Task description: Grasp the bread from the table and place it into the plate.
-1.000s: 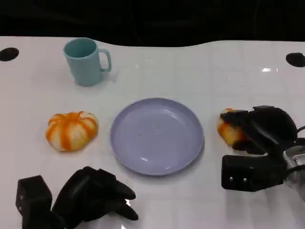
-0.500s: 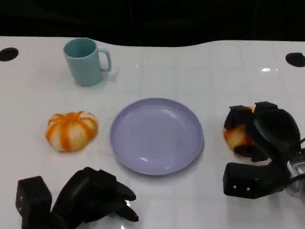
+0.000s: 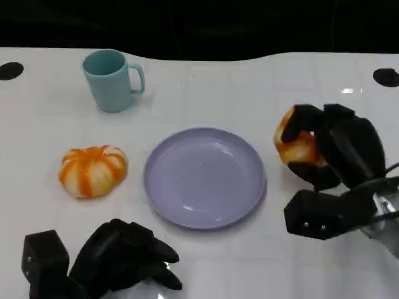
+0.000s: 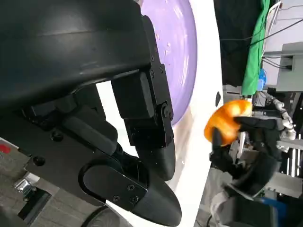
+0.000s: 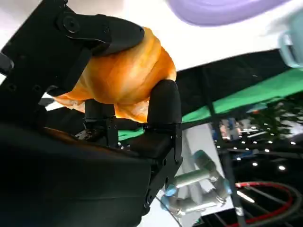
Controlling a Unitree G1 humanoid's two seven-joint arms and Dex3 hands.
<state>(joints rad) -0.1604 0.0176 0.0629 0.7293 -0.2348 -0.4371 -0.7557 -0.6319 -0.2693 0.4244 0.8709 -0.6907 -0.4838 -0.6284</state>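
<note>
My right hand (image 3: pixel 333 146) grips an orange-brown bread roll (image 3: pixel 292 141) and holds it lifted off the table, just right of the lilac plate (image 3: pixel 204 177). In the right wrist view the bread (image 5: pixel 120 75) sits between black fingers (image 5: pixel 163 109), with the plate's rim (image 5: pixel 222 9) beyond. The left wrist view shows the plate (image 4: pixel 182 52) and, farther off, the bread (image 4: pixel 227 120) in my right hand (image 4: pixel 251 151). My left hand (image 3: pixel 121 255) rests at the near left with its fingers curled in and nothing in them. A second orange-striped bread (image 3: pixel 93 170) lies left of the plate.
A teal mug (image 3: pixel 112 80) stands at the back left of the white table (image 3: pixel 249 87). Two dark holes (image 3: pixel 11 70) mark the table's far corners. The table's far edge meets a black background.
My right hand has closed on the bread and lifted it up and slightly left toward the plate. The left hand, plate, mug and striped bread have stayed put.
</note>
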